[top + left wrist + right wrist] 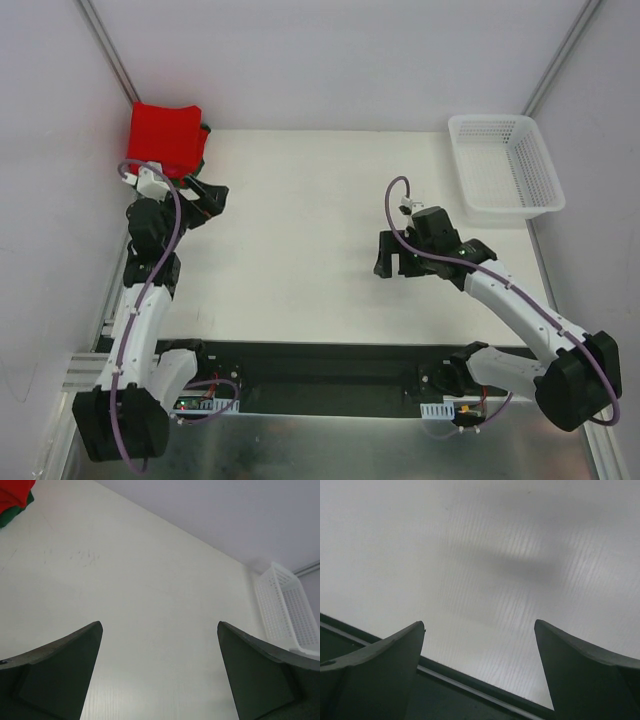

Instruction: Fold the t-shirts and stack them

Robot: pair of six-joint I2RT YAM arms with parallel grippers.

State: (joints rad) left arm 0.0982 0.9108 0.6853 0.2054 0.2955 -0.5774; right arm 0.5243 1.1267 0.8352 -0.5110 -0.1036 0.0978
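A folded bright red t-shirt [165,138] lies on top of a stack at the table's far left corner, with a dark green shirt [204,132] showing at its right edge. The stack's corner shows in the left wrist view, red [14,491] over green [11,514]. My left gripper [210,200] is open and empty just in front of the stack. My right gripper [398,262] is open and empty over the bare table right of centre. No pink shirt shows.
A white plastic lattice basket [503,168] stands at the far right corner and also shows in the left wrist view [287,607]. The table's near edge and a dark rail [470,690] show at the bottom of the right wrist view.
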